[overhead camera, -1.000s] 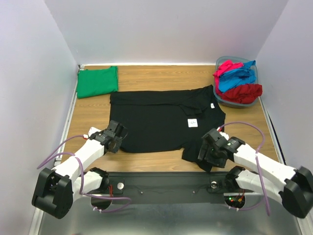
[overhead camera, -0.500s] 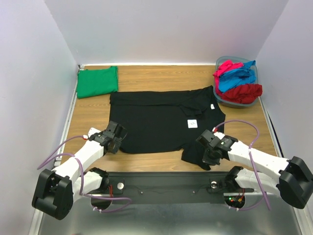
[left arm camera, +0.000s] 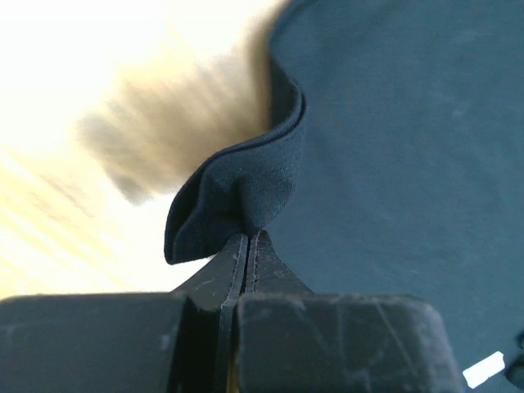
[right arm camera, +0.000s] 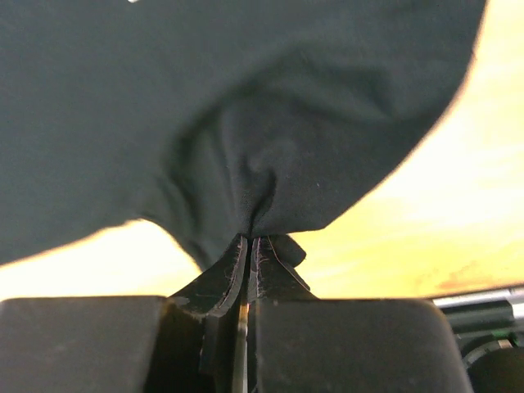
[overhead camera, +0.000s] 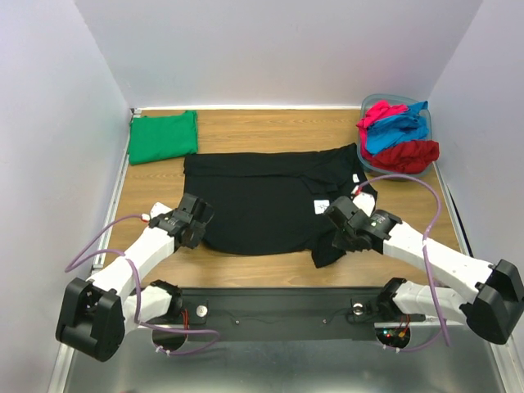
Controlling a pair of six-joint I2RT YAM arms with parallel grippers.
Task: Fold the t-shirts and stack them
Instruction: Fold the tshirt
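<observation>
Top view: the black t-shirt (overhead camera: 262, 201) lies spread across the centre of the wooden desk (overhead camera: 270, 127), its small white label (overhead camera: 322, 206) right of centre. The left hand (overhead camera: 195, 224), at lower left of the frame, is clenched on the shirt's lower left corner. The right hand (overhead camera: 341, 227), at lower right, grips the shirt's lower right edge, where the cloth is bunched and doubled over itself.

Left wrist view: the fingers (left arm camera: 233, 264) are pressed together on a small upright pinch of black hem, with the rest of the shirt filling the right of the frame.

Right wrist view: the fingers (right arm camera: 229, 274) are likewise closed on a gathered fold of black cloth that spreads across the top of the frame.

A folded green t-shirt (overhead camera: 162, 137) rests at upper left of the desk, apart from the black one. At upper right a grey-blue tub (overhead camera: 391, 173) holds crumpled pink (overhead camera: 378, 113), blue (overhead camera: 399, 127) and red (overhead camera: 407, 154) t-shirts.
</observation>
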